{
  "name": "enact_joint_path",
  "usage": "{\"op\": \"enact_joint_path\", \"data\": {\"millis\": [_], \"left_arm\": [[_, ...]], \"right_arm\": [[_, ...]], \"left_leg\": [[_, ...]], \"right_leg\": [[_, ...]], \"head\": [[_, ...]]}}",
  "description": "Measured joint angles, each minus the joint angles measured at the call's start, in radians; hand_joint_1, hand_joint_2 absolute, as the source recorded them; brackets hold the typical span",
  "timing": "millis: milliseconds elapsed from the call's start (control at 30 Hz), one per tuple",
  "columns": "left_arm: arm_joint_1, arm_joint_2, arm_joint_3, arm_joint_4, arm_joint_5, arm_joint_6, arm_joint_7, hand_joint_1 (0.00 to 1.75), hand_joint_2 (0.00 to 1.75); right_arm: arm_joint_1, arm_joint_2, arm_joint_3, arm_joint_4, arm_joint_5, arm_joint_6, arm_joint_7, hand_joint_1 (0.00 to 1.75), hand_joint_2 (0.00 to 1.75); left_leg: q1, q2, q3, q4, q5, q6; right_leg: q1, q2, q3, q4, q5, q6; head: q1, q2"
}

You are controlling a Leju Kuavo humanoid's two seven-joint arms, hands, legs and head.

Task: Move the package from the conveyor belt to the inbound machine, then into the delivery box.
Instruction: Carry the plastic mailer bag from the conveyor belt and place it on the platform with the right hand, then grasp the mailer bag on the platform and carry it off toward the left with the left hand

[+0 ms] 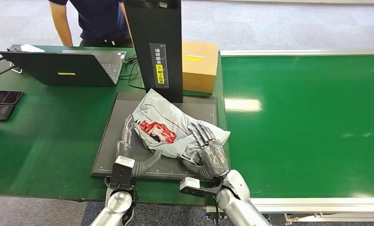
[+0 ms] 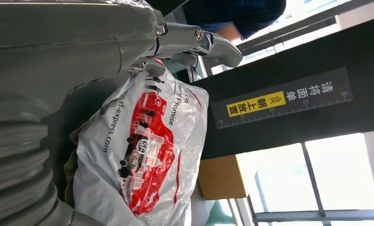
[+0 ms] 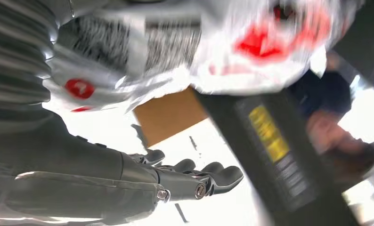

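The package (image 1: 162,128), a white plastic mailer with red print, lies tilted on the dark plate (image 1: 110,141) of the inbound machine, its far end against the black column (image 1: 157,47). My left hand (image 1: 127,136) is at the package's left edge, thumb stretched out in front of its near side; in the left wrist view the package (image 2: 142,155) sits between thumb and fingers (image 2: 213,44). My right hand (image 1: 207,147) lies over the package's right end with fingers stretched out. In the right wrist view the fingers (image 3: 194,179) stand apart from the blurred package (image 3: 185,47).
A cardboard box (image 1: 200,63) stands behind the column. The green conveyor belt (image 1: 307,122) runs on the right. An open laptop (image 1: 62,66) and dark phones (image 1: 4,97) lie on the green table at left. A person (image 1: 98,21) stands behind the table.
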Motion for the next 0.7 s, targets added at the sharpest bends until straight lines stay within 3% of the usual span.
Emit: {"op": "enact_joint_path", "data": {"millis": [133,333,533,633,700], "left_arm": [[0.011,0.001,-0.002,-0.001,-0.008,0.011,0.0,0.0,1.75],[0.029,0.003,-0.001,-0.005,-0.063,0.002,0.0,0.0,1.75],[0.032,0.003,0.04,-0.005,-0.191,-0.06,0.007,0.0,1.75],[0.031,0.003,0.075,-0.003,-0.281,-0.103,0.042,0.0,1.75],[0.025,0.003,0.091,-0.003,-0.352,-0.125,0.076,0.0,1.75]], "right_arm": [[0.092,-0.021,0.033,-0.159,-0.251,0.0,-0.004,0.0,1.75],[0.237,-0.029,0.04,-0.316,-0.24,0.026,-0.003,0.0,1.75],[0.326,-0.041,-0.008,-0.377,-0.409,0.262,-0.001,0.0,1.75],[0.366,-0.043,-0.056,-0.403,-0.477,0.407,-0.002,0.0,1.75],[0.384,-0.043,-0.084,-0.411,-0.478,0.452,-0.003,0.0,1.75]], "left_leg": [[0.0,0.0,0.0,0.0,-0.001,0.0],[0.0,0.0,0.0,0.0,-0.002,-0.001],[0.0,0.0,0.0,0.0,-0.002,-0.001],[0.0,0.0,0.0,0.0,-0.002,-0.001],[0.0,0.0,0.0,0.0,-0.002,-0.001]], "right_leg": [[0.0,0.001,-0.001,0.0,-0.001,0.0],[0.0,0.0,-0.001,0.0,-0.003,-0.001],[0.0,0.0,0.0,0.0,-0.003,-0.001],[0.0,0.0,0.0,0.0,-0.003,-0.001],[0.0,0.0,0.0,0.0,-0.003,-0.001]], "head": [[0.0,0.0],[0.0,0.0],[0.0,0.0],[0.0,0.0],[0.0,0.0]]}}
